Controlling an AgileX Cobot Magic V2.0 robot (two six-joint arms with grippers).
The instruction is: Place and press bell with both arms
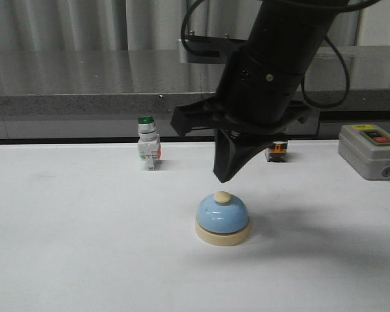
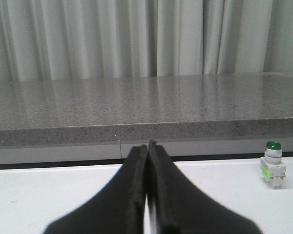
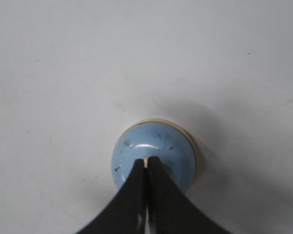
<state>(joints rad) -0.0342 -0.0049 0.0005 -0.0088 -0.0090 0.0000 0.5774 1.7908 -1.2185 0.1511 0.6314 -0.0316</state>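
The right pincer [image 1: 225, 174] hangs point-down over the middle of the surface [image 1: 84, 260], its two wedge fingers pressed together into a single tip with nothing between them. In the front view the bell [image 1: 223, 220] sits directly at 6 o'clock from that tip, its cream knob just below the point, with a small gap of air showing between them. The right wrist view agrees: the joined fingers [image 3: 158, 195] cover the crown of the blue dome [image 3: 154, 156], so the tip looks lined up on the knob, which stands upright on its round base. The coming press, by my reading, is a straight drop with no sideways correction.

The left pincer [image 2: 147, 161] is also closed, fingers touching along their length, and faces the far counter; the bell does not show in its view, so the right arm is clearly the nearer one. A green-capped switch [image 1: 147, 151] stands at about 10 o'clock from the bell, well apart, and a grey button box [image 1: 372, 151] at about 2 o'clock.
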